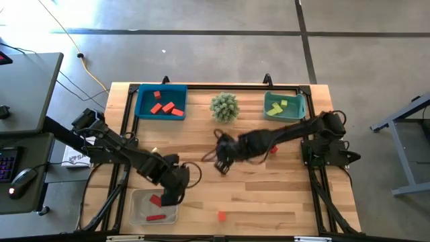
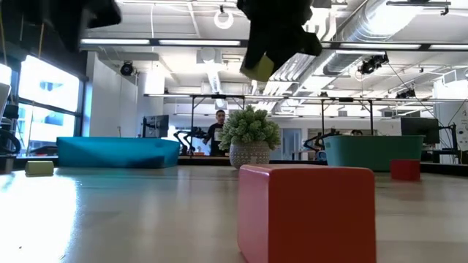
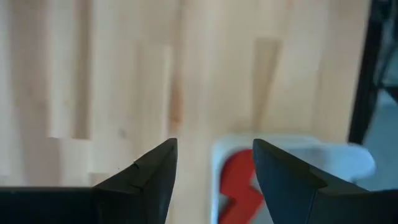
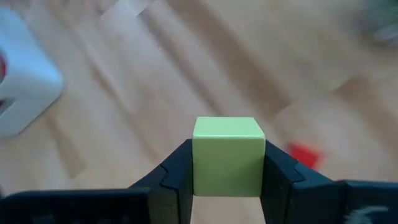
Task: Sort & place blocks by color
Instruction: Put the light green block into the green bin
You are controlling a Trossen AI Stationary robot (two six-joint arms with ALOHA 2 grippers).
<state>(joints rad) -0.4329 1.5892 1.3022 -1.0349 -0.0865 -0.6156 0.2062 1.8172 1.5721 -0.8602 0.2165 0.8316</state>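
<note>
a small, stiff and probably light yellow-green block [image 4: 227, 155] is held on two flat sides by the closed right gripper [image 4: 227, 171] above table centre, at 7 o'clock from the green bin [image 1: 285, 107].

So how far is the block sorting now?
Done: red blocks lie in the blue bin, yellow-green ones in the green bin, two red in the clear tray. In hand: the right gripper holds a yellow-green block above the table; the left gripper is open over the tray. Left: red blocks on the table.
</note>
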